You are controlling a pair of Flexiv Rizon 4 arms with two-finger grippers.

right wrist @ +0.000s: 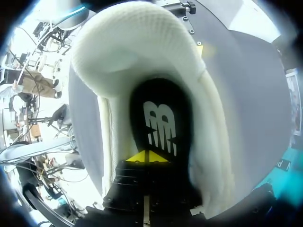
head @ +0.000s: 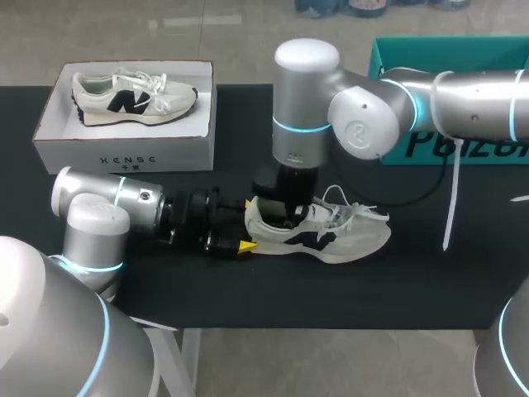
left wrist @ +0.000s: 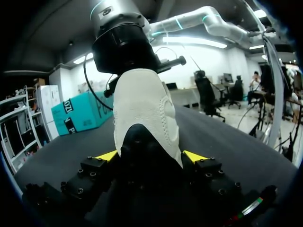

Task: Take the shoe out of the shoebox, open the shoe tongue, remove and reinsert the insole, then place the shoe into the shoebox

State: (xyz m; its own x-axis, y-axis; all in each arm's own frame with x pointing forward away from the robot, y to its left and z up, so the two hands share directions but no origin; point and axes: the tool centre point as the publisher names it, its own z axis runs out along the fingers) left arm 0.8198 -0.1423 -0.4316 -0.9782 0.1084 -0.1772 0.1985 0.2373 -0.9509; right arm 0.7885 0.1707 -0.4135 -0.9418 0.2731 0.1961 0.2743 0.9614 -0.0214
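1. The cream sneaker (head: 331,236) stands on its sole on the black bench (head: 248,289), near the middle, out of the box, with its heel to the left and its toe to the right.
2. The left end effector (left wrist: 149,156) is clamped on the heel, one yellow tip on each side.
3. The right end effector (right wrist: 149,156) comes down from above into the shoe opening. Its tips are pressed together over the black insole (right wrist: 161,113).
4. The white shoebox (head: 124,149) sits at the far left and holds a second sneaker (head: 132,98).
5. A teal box (head: 463,54) stands at the far right.
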